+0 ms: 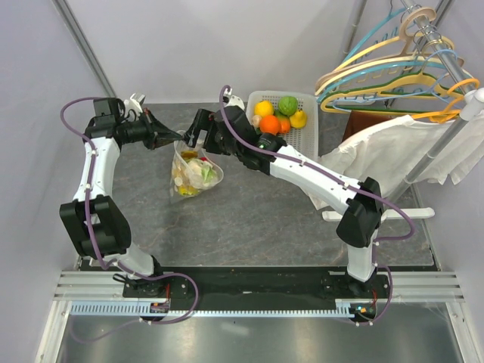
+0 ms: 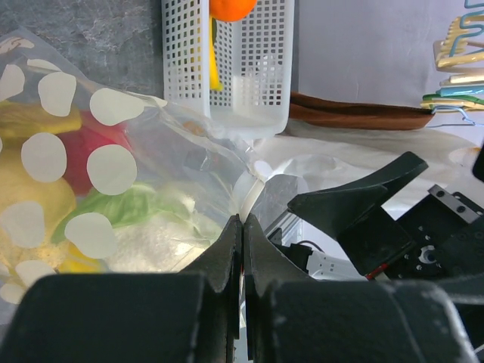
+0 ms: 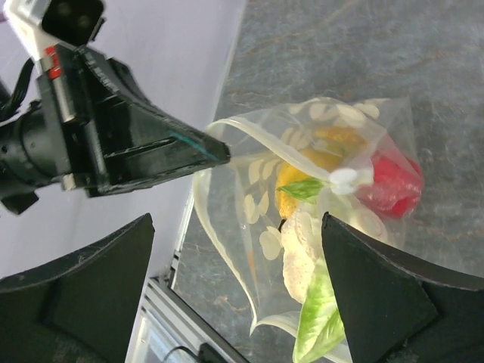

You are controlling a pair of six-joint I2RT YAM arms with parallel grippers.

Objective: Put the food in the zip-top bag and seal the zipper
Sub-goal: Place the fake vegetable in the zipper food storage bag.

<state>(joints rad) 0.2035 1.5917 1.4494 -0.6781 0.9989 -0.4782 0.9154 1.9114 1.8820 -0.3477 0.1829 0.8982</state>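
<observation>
My L gripper [image 2: 242, 221] pinched the bag [image 1: 195, 172] rim. The zipper [image 3: 261, 138] ran from it twd my R gripper [image 1: 195, 133], jaws apart, just beside; R was nearer.

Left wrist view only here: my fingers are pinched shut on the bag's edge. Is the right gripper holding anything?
Observer: No. The right gripper is open and empty, facing the zip-top bag.
Operator: Is the bag's mouth open?
Observer: Yes, it gapes wide toward the right wrist camera, unsealed.
Operator: Any food outside it?
Observer: Yes. The white basket holds an orange fruit, a green fruit and a yellow fruit.
</observation>
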